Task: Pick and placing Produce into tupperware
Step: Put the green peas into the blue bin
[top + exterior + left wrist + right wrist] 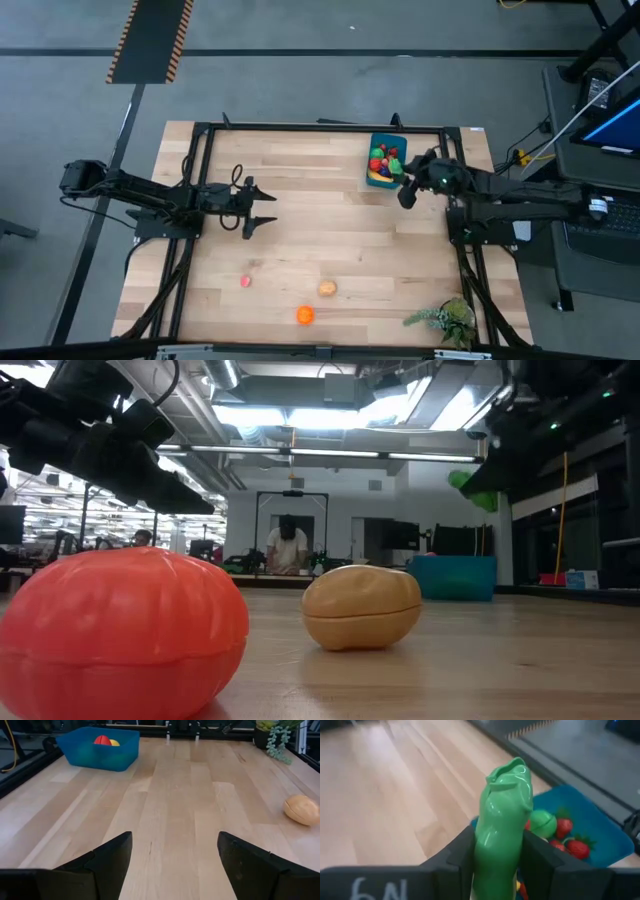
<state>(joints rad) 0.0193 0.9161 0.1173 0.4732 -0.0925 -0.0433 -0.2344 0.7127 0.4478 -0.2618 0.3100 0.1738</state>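
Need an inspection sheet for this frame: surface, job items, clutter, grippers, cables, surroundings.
Surface: wooden table, no spills seen.
Job's things: blue tupperware at the far right, holding several produce pieces; pink piece, tan piece and orange piece loose near the front edge.
Clutter: leafy sprig at the front right corner.
Grippers: left gripper open, empty, over mid-left table; right gripper shut on green produce piece beside the tupperware.
Cables: yellow cable on the floor at right.
Surroundings: person far behind the table.
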